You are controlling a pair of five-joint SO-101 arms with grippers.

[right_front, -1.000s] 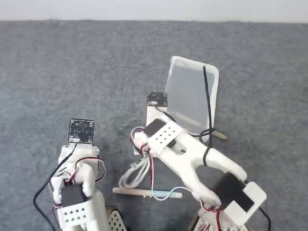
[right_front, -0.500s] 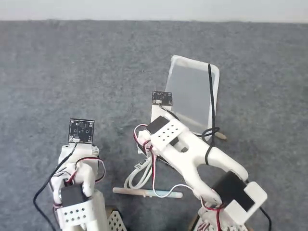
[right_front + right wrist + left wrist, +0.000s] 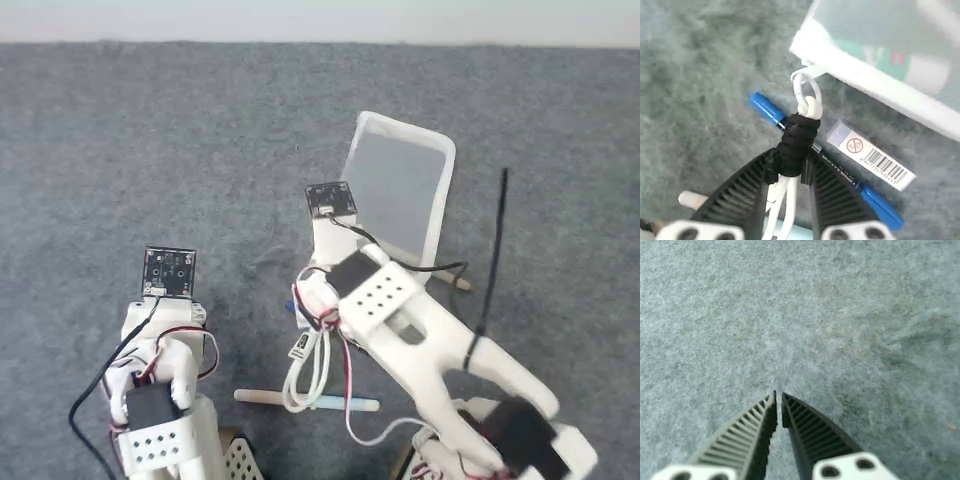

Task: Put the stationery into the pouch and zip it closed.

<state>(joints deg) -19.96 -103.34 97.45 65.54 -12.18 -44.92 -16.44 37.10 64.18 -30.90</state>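
Note:
My right gripper (image 3: 790, 156) is shut on a coiled white cable (image 3: 801, 107) bound with a black tie, held above the carpet. In the high view the cable's loops (image 3: 305, 385) hang beside the right arm. Below it lie a blue pen (image 3: 767, 110) and a small white barcoded piece (image 3: 870, 160). The translucent pouch (image 3: 865, 75) lies just beyond them, holding a white and green item (image 3: 920, 67). From above, the pouch (image 3: 400, 180) lies flat ahead of the right arm. My left gripper (image 3: 779, 394) is shut on nothing, over bare carpet at the near left.
A thin wooden stick with a light blue end (image 3: 300, 400) lies near the front between the two arms. Another wooden tip (image 3: 455, 283) pokes out at the pouch's near corner. The right arm's black lead (image 3: 495, 240) stands up to the right of the pouch.
The right arm has raised the white cable off the carpet. Its black lead swung off the pouch to the right. The left arm stayed still.

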